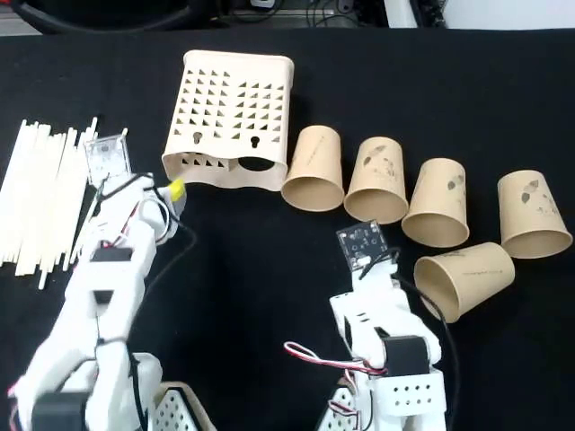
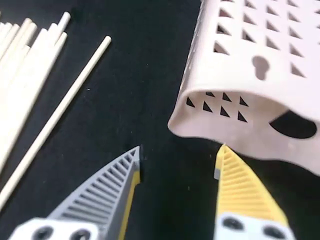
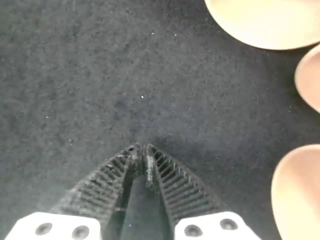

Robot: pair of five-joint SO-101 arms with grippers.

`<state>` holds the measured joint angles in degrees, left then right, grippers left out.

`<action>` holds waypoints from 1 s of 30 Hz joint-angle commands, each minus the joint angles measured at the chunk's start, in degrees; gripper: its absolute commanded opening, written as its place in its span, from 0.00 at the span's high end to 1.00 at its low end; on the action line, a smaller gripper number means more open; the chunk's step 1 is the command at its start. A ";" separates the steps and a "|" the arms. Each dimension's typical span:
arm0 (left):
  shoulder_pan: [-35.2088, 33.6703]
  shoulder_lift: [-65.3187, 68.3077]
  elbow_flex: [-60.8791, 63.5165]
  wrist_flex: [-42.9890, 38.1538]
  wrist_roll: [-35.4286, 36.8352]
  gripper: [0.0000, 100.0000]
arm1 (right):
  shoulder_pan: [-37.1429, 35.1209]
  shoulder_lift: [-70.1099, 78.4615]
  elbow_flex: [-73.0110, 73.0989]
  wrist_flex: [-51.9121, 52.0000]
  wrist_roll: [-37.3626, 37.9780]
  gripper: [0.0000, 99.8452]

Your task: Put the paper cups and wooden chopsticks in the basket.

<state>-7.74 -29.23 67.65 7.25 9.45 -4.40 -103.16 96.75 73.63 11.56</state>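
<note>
**High view:** the basket [image 1: 229, 121] lies on its side at upper centre, mouth toward the lower edge. The chopsticks [image 1: 40, 193] are fanned at the left edge and five cups [image 1: 314, 168] lie tipped from centre to right, so nothing is in the basket yet. The left gripper [image 1: 173, 191] sits between chopsticks and basket, near the basket's lower left corner.

**Left wrist view:** the left gripper [image 2: 180, 149] has its jaws spread wide and holds nothing. Its yellow finger [image 2: 240, 185] is just short of the basket rim [image 2: 235, 125]. A careless swing here would likely shove the light basket round. The thin chopsticks [image 2: 25, 75] lie flat on the cloth [image 2: 135, 75], so a pinch may slip or scatter them.

**Right wrist view:** the right gripper [image 3: 142, 150] has its jaws pressed together, empty, over bare cloth, with cup rims [image 3: 265, 20] near. If it goes at a cup like this, it would probably nudge the cup and set it rolling away
</note>
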 commanded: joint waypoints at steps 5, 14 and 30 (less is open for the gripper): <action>0.04 20.48 -17.36 -1.85 3.96 0.76 | 0.53 -4.09 -0.22 -0.09 0.44 0.99; 0.40 25.05 -22.90 -2.29 3.43 0.95 | 0.53 -4.18 -0.22 -0.09 0.35 0.99; 0.66 7.21 -12.44 -1.93 2.99 0.96 | 0.53 -4.18 -0.22 -0.09 0.35 0.99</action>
<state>-7.47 -14.37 53.23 5.23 12.79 -4.40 -103.16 96.75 73.63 11.56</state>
